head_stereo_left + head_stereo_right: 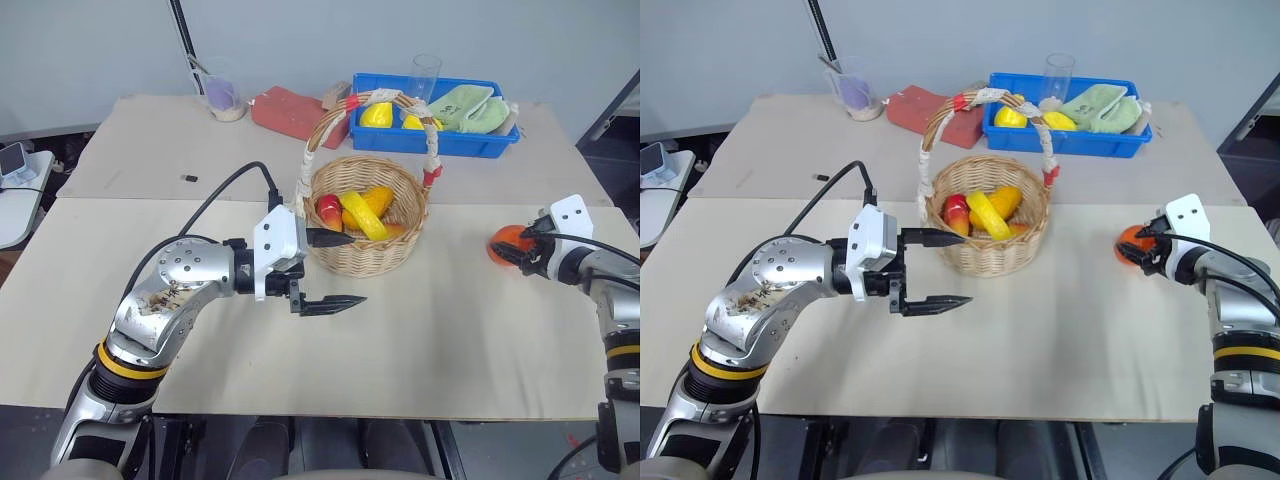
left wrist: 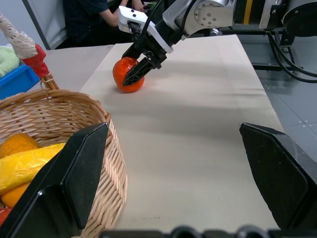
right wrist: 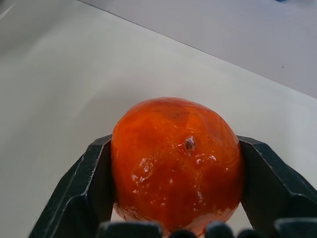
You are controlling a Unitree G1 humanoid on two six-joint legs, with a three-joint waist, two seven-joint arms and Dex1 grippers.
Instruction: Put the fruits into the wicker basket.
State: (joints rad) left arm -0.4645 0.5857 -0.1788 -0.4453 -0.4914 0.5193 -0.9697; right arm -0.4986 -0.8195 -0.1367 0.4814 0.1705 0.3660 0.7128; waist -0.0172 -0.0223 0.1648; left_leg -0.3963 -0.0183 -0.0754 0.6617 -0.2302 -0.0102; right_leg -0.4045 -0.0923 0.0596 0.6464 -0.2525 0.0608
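The right gripper (image 3: 173, 198) holds the tangerine (image 3: 176, 161) near the table's (image 1: 450, 330) right edge; the left gripper (image 1: 335, 270) stands wide beside the wicker basket (image 1: 362, 255), where the banana (image 1: 362, 216) lies.

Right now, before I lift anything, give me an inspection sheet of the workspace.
Surface: beige table, two boards butted together, bare in front.
Job's things: banana already in the wicker basket with other fruit; orange fruit resting on the table at the robot's right.
Clutter: blue tray holding yellow fruits and green cloth, glass, red block, cup, all behind the basket.
Grippers: left tool open, empty, beside the basket's near left wall; right tool with fingers against both sides of the orange fruit, not lifted.
Cables: black cable arcing over the left arm.
Surroundings: a person behind the table's right end.
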